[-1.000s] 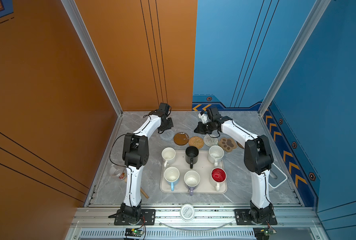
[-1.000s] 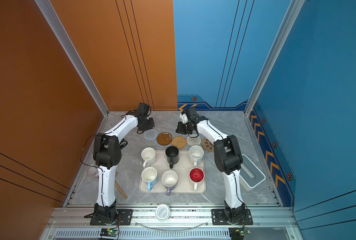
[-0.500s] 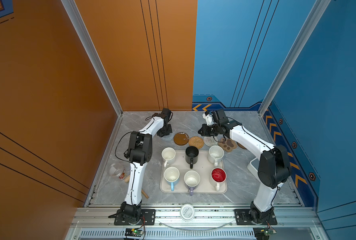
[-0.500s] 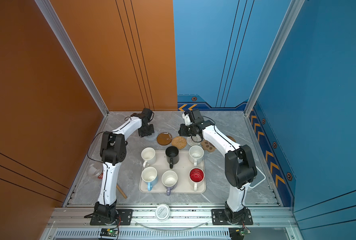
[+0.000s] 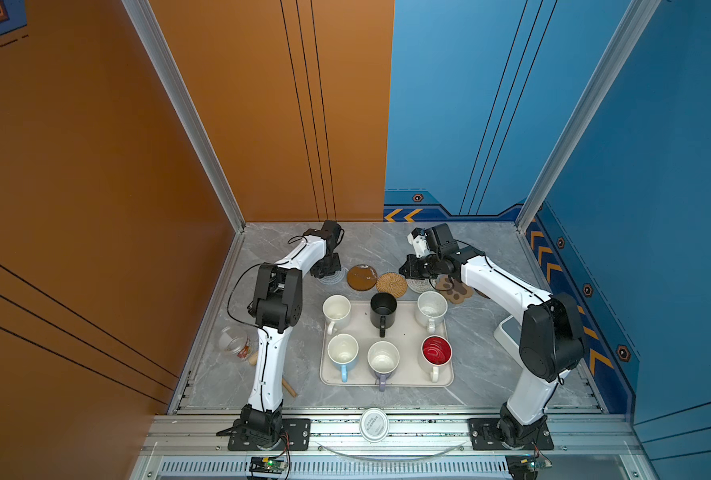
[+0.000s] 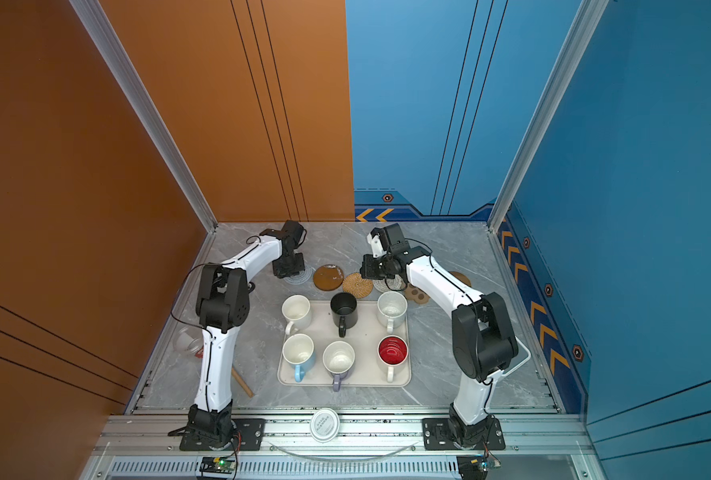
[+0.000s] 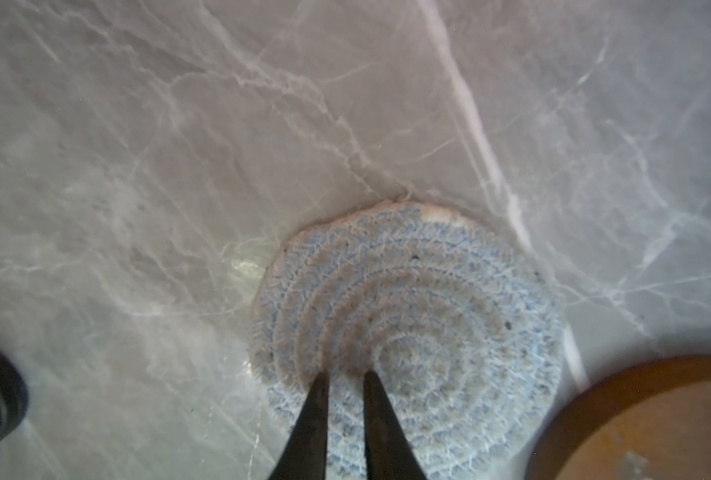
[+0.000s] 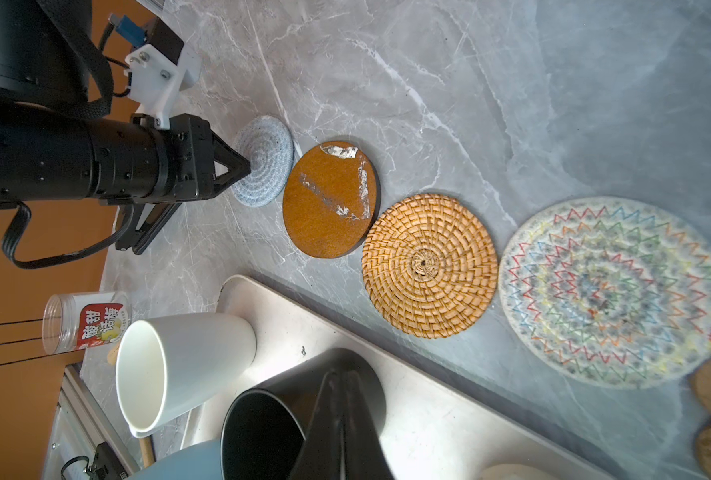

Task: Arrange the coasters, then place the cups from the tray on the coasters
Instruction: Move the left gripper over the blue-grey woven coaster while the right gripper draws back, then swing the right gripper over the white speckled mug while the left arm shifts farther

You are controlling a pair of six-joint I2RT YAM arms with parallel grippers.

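Jaws of the left gripper [image 7: 345, 376], closed, touch the grey-blue coaster [image 7: 428, 299] beyond the tray [image 5: 407, 329]; right gripper [image 8: 335, 386] hovers beyond its far edge, jaws closed, empty.

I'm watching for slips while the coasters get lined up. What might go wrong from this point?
The left gripper is closed with its tips on the soft blue coaster, so a push may bunch it or slip off. The brown disc lies close beside it; a push that way might ride over its edge. The rattan coaster sits close to the tray, so lifted mugs may clip it.
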